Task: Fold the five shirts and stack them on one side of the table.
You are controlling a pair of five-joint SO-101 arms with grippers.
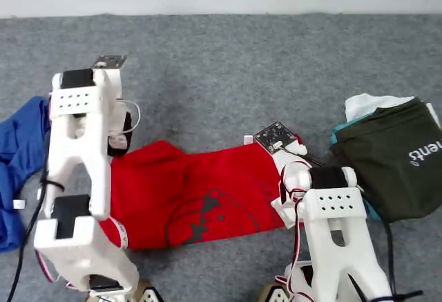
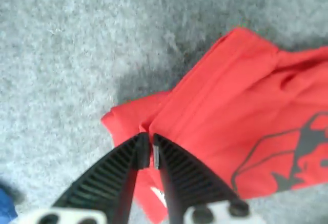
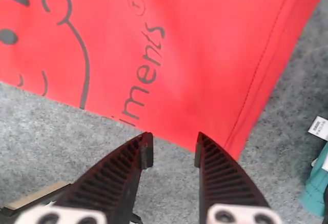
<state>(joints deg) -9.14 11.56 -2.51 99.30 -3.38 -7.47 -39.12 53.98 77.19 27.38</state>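
My left end effector (image 2: 148,149) grips the red shirt (image 1: 179,177) at its 9 o'clock edge. My right end effector (image 3: 170,149), released, hovers at 3 o'clock.

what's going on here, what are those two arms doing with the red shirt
Two robot arms are working on a red shirt lying in the middle of the grey table. The left gripper has its fingers closed at the shirt's sleeve end, apparently pinching the fabric. The right gripper is open, poised at the hem at the other end. A dark green shirt sits folded at the right side, and a blue shirt lies crumpled at the left, not yet folded.
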